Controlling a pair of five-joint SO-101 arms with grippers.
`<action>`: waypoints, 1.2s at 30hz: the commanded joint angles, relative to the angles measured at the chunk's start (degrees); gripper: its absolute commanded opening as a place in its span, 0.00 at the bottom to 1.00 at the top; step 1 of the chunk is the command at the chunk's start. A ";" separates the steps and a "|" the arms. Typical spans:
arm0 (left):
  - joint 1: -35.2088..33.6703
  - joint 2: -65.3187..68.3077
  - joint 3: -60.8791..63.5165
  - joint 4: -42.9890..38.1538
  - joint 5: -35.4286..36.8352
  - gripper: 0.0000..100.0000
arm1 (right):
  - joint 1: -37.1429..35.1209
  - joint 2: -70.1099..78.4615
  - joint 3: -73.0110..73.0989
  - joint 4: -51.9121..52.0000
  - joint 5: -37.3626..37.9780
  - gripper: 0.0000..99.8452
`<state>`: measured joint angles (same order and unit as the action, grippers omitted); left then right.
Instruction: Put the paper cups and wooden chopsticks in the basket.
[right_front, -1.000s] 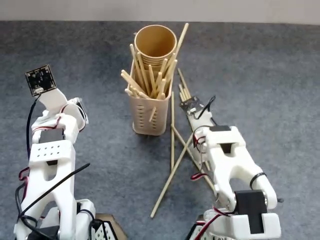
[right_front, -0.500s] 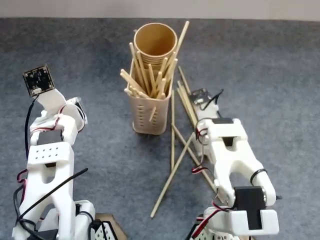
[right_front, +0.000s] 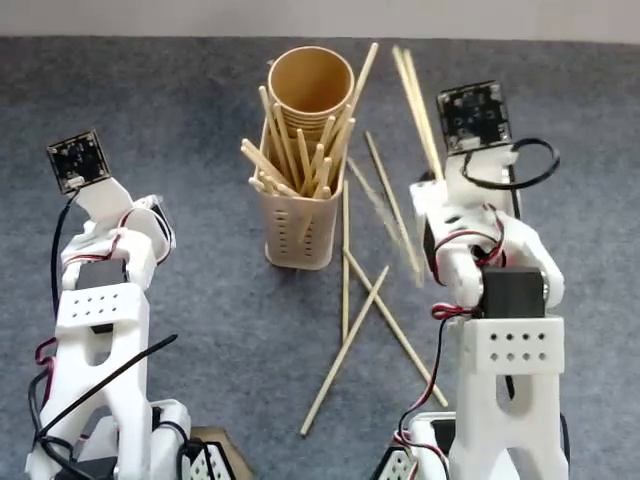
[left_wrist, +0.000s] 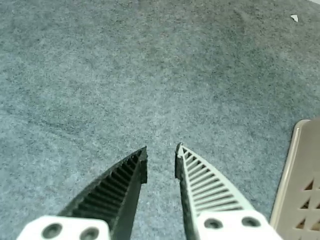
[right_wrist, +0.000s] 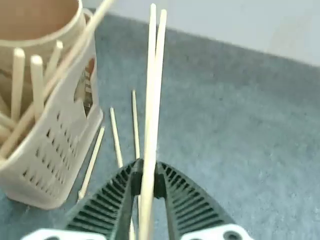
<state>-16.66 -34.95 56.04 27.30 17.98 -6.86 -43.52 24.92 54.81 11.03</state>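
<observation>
Right gripper (right_wrist: 146, 172) pinches a pair of wooden chopsticks (right_wrist: 152, 90) upright just beside the basket (right_front: 295, 235) that holds the stacked paper cups (right_front: 310, 85), while loose chopsticks (right_front: 345, 350) lie crossed on the grey carpet (right_front: 200, 150) and the left gripper (left_wrist: 161, 162) hangs slightly spread above it.

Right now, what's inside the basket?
Inside the basket there is a nested stack of paper cups, rim up, with wooden chopsticks standing and leaning around it. The basket wall covers their lower ends and the floor, so anything lying underneath can't be seen.
</observation>
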 joint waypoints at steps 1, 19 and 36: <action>1.19 -0.75 -0.22 -0.88 -0.09 0.11 | 0.84 -2.24 -2.86 -2.42 -0.97 0.00; 1.19 -0.75 -0.22 -1.05 -0.09 0.11 | -15.34 -11.30 3.91 -36.18 -11.60 0.00; 4.26 -0.75 0.40 -1.05 -3.25 0.11 | -28.62 -17.27 31.25 -62.02 -3.52 0.00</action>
<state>-14.64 -34.95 56.57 27.21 17.71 -34.11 -62.07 56.31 -3.30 6.81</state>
